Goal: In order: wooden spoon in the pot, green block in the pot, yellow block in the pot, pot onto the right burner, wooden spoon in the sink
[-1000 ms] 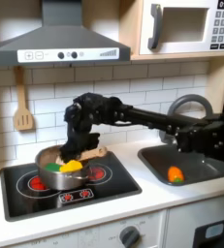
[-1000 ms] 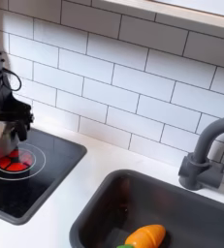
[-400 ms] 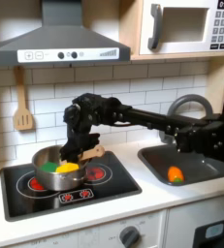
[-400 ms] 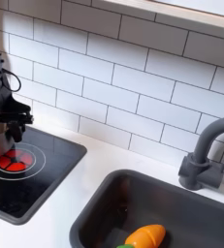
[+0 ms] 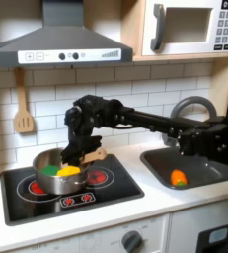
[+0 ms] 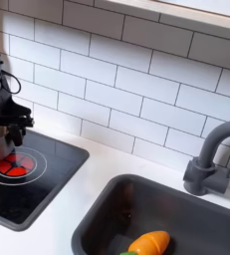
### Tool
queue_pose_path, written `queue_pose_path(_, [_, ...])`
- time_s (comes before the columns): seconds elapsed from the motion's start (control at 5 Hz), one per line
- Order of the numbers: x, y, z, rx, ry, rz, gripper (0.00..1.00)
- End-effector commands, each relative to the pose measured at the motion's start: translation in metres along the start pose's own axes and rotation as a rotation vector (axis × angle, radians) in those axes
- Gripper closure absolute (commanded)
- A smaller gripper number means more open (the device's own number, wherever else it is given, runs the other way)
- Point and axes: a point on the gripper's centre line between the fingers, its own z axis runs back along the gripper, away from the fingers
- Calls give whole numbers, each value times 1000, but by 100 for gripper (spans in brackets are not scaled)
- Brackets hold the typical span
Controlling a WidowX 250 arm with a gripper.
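The shiny steel pot (image 5: 46,161) stands on the black cooktop, over the left ring and toward the middle. The green block (image 5: 49,171) and the yellow block (image 5: 68,171) lie inside it. The wooden spoon (image 5: 95,155) leans in the pot, its handle sticking out over the first exterior view's right rim. My gripper (image 5: 73,155) reaches down and is shut on that rim beside the handle. The right burner (image 5: 99,177) glows red and is uncovered. In the second exterior view the gripper (image 6: 5,131) hangs at the left edge above the right burner (image 6: 13,167).
A sink (image 5: 206,170) holds an orange toy (image 5: 178,178) under a grey faucet (image 5: 191,106). In the second exterior view the sink (image 6: 107,214), the orange toy (image 6: 146,242) and the faucet (image 6: 212,159) fill the lower right. A slotted wooden spatula (image 5: 23,115) hangs on the tiled wall.
The pot and its contents have shifted slightly toward the left of the first exterior view. Since 0.4 s ago almost nothing has moved.
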Motion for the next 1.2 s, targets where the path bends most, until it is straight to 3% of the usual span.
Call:
queue_pose_path(0.0, [-1,-22,-5,-22,5,-46,100])
queue_pose_path(0.4, [4,-60,-8,-58,-7,-117,100])
queue_pose_path(0.8, [-9,-75,-9,-72,-1,-152,100])
queue_pose_path(1.0, [-19,-73,-6,-70,-4,-148,100])
